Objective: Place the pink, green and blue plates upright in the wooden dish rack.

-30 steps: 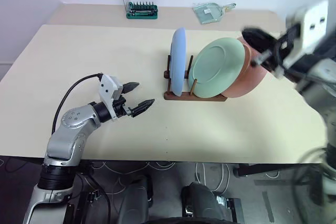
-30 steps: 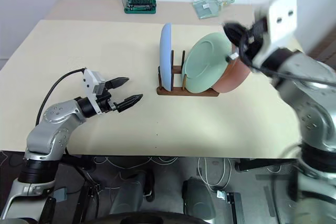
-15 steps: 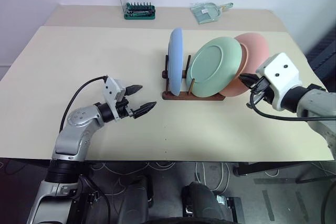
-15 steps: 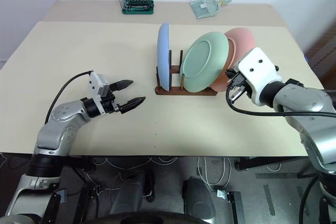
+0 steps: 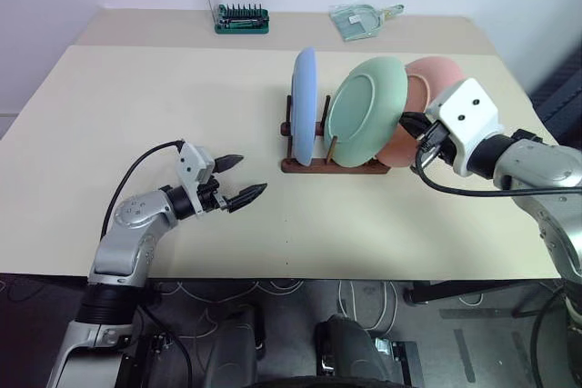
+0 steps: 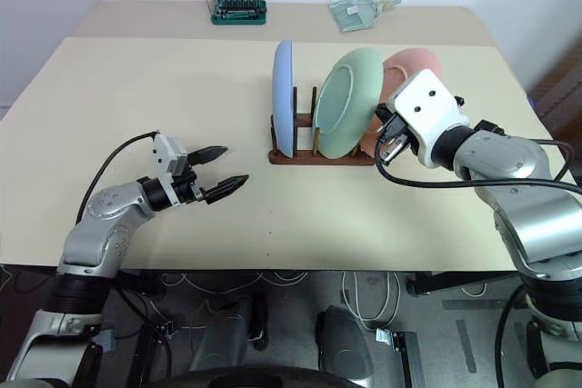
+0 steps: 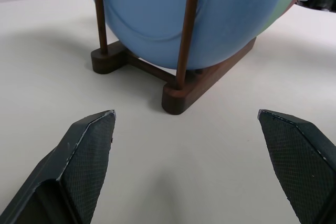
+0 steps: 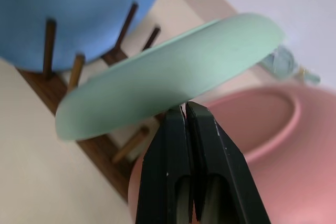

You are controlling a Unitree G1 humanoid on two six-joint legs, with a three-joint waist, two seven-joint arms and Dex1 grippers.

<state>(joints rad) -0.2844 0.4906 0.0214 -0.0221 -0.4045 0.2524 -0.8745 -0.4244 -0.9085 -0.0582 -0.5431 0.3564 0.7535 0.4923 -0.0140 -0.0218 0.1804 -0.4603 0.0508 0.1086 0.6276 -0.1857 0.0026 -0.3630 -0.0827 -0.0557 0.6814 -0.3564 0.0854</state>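
Right gripper has closed in, tips meeting the green plate.

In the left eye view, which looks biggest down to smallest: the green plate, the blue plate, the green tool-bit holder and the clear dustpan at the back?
1. Round pale green plate, shown at a slant.
2. Light blue plate, seen edge-on, so it looks narrow.
3 and 4. Green tool-bit holder and clear plastic dustpan: they look about alike, and both are farther away, so ranking is unsure.
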